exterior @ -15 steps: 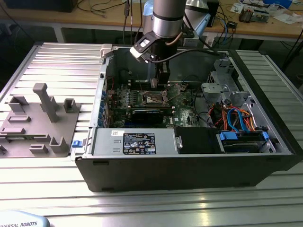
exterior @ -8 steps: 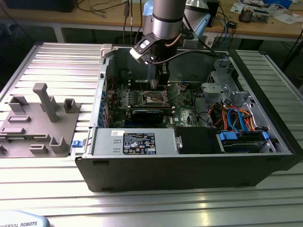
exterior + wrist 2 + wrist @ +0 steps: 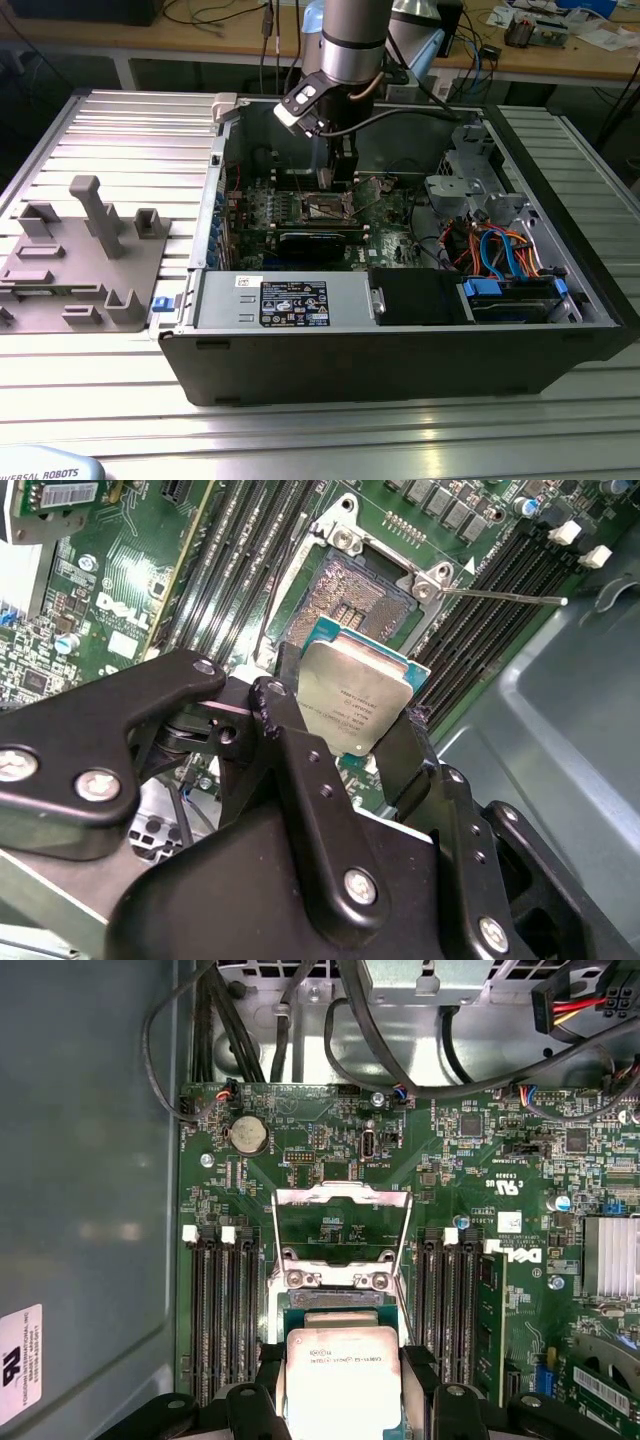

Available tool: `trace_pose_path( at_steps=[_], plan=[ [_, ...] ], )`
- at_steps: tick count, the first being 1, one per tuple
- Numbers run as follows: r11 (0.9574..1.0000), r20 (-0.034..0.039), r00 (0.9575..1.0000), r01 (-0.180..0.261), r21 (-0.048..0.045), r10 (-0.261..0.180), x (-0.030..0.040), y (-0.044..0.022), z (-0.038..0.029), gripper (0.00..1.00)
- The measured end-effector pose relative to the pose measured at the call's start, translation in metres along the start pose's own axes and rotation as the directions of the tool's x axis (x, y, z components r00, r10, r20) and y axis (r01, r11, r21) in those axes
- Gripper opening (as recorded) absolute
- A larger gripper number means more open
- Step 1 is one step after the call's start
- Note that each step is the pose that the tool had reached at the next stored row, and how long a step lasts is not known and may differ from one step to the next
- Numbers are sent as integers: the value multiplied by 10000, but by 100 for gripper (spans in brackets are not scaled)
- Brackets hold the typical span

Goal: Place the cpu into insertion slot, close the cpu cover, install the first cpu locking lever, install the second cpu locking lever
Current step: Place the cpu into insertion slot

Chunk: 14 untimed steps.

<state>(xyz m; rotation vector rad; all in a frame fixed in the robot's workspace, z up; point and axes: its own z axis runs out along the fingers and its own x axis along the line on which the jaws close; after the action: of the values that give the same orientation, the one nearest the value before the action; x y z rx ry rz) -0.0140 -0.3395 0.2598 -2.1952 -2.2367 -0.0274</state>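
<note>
The cpu (image 3: 355, 695) is a flat square chip with a silvery top, and my gripper (image 3: 350, 705) is shut on it, one black finger (image 3: 285, 695) on each side. It hangs tilted just above the open insertion slot (image 3: 352, 605), whose pin field is bare. In the first wrist view the cpu (image 3: 340, 1375) sits between the fingers of my gripper (image 3: 342, 1380), and the cpu cover (image 3: 340, 1196) stands flipped open beyond it. A thin locking lever (image 3: 510, 598) sticks out beside the socket. In the exterior view my gripper (image 3: 340, 180) reaches down into the case over the slot (image 3: 330, 207).
Black memory slots (image 3: 225, 1310) flank the socket on both sides. A black card (image 3: 315, 245) lies in front of the socket in the exterior view, with a power supply (image 3: 280, 300) and a drive cage (image 3: 510, 290) nearby. A grey fixture (image 3: 85, 250) stands outside the case at the exterior view's left.
</note>
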Motion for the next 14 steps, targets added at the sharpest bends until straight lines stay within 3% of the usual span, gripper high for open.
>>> trace_pose_path(
  at_steps=[14],
  plan=[
    [10000,-1,10000,0,-1,0,-1,0,46,55]
  ],
)
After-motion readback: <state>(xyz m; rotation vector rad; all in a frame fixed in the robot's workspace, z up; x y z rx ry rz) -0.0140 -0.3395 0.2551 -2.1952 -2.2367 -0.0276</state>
